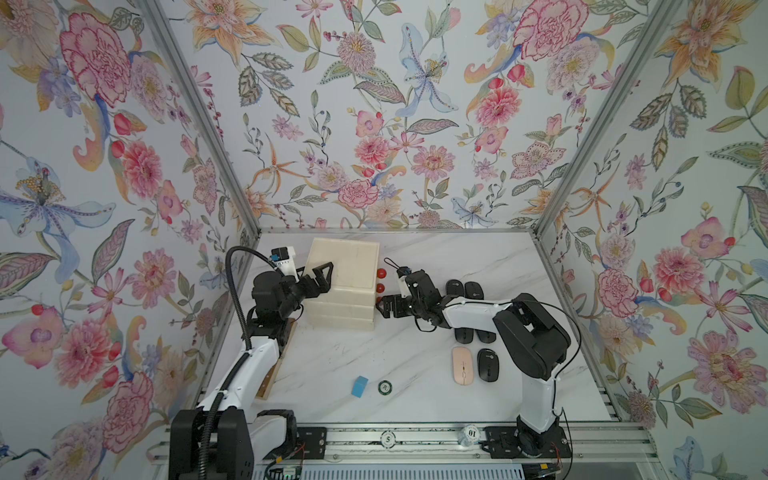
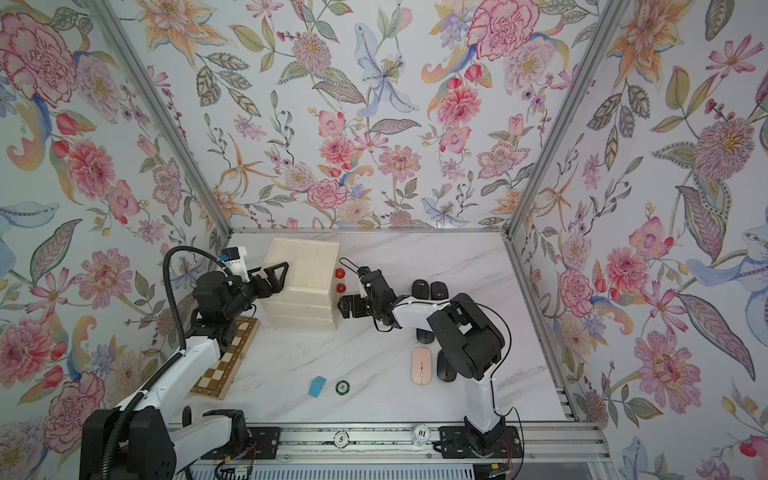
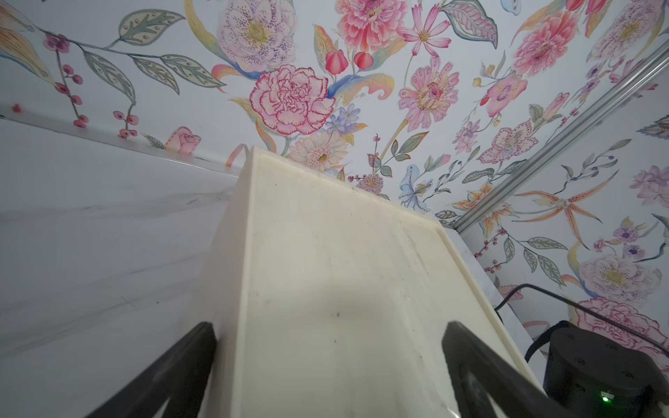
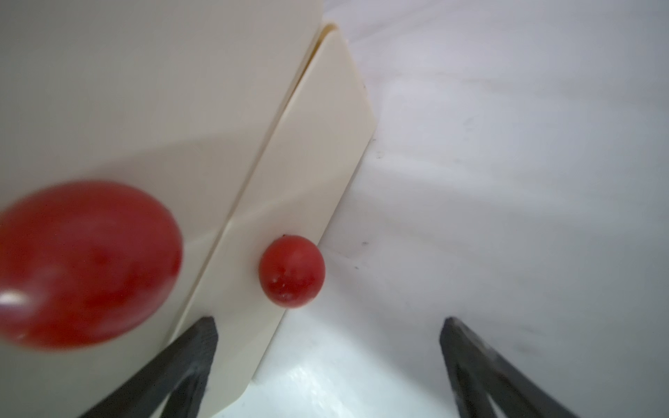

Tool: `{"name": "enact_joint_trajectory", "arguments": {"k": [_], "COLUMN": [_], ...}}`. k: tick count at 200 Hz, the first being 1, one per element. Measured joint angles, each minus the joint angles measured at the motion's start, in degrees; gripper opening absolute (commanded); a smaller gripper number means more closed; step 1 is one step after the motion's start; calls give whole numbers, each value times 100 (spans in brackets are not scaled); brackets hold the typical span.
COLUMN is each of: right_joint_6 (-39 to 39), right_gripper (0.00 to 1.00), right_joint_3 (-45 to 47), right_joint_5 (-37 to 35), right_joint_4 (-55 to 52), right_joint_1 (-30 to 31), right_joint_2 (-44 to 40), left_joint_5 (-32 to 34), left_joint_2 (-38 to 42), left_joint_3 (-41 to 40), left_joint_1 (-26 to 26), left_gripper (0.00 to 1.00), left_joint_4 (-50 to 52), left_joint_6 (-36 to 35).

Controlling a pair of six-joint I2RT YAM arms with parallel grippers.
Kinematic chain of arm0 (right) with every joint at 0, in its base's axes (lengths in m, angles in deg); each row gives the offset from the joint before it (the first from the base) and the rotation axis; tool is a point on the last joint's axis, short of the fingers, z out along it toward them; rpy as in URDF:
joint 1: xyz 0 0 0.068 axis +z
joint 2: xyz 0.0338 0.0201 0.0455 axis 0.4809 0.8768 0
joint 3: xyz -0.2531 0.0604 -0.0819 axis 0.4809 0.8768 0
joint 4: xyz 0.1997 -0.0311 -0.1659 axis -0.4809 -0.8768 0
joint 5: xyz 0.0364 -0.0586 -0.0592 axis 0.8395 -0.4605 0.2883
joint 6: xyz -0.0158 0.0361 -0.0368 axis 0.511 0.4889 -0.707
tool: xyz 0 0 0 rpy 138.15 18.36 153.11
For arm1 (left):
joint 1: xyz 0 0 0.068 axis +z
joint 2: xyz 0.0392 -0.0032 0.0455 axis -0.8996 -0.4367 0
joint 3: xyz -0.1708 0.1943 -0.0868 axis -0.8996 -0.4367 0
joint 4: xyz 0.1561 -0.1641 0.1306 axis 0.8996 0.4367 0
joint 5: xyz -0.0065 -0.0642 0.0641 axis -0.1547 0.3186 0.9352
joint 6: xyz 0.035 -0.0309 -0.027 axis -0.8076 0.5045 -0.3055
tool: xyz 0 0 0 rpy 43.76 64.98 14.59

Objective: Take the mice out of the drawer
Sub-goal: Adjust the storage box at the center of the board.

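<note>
Mice [image 1: 473,289] lie out on the tabletop [image 1: 332,353], all on the knob side of the drawer unit [image 1: 345,266]: a pink mouse [image 1: 462,365] just beside a black mouse [image 1: 487,364], four more black ones nearer the unit, two half hidden under the right arm [image 1: 469,311]. Right tool [image 1: 382,307], spread wide and empty, faces the unit's lowest red knob [image 4: 291,271]. Left tool [image 1: 323,276], also spread, straddles the unit's top edge, gripping nothing.

A robot test booth: floral-papered walls [image 1: 374,104], aluminium frame [image 1: 201,116], marble tabletop [image 1: 332,365].
</note>
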Motion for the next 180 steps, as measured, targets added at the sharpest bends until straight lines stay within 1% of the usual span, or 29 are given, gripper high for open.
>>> {"name": "enact_joint_trajectory", "arguments": {"k": [32,57,86,105,130,154,168,180], "right_joint_6": [-245,-409,-647,-850,-1027,-1143,-1213,-1252], "right_gripper": [99,99,99,99,99,99,99,99], "right_joint_3": [168,391,562,671,839,979,1147,1329], "right_joint_5": [-461,-892,-1410,-1757,-2006,-2203,-2350,-2428], "right_joint_4": [-299,-476,-717,-846,-1012,-1121,-1150,-1176], "right_joint_1": [-424,-791,-1217,-1526,-2092,-2675,-2979,-3279], "right_joint_2": [-1263,-2214,-2994,-3364,-3735,-3989,-4159,-4271], "left_joint_5": [-225,-214,-81,107,564,1119,1735,2538], "left_joint_2": [-39,-39,-125,-96,166,588,896,1220], "left_joint_3": [-63,-81,-72,-24,291,817,1132,1220], "left_joint_1": [-369,-693,-1285,-1484,-1493,-1493,-1493,-1493], "left_gripper": [100,100,100,100,100,100,100,100], "left_joint_4": [85,74,131,356,1008,1628,1917,2004], "left_joint_6": [254,420,461,415,101,-354,-649,-931]}}
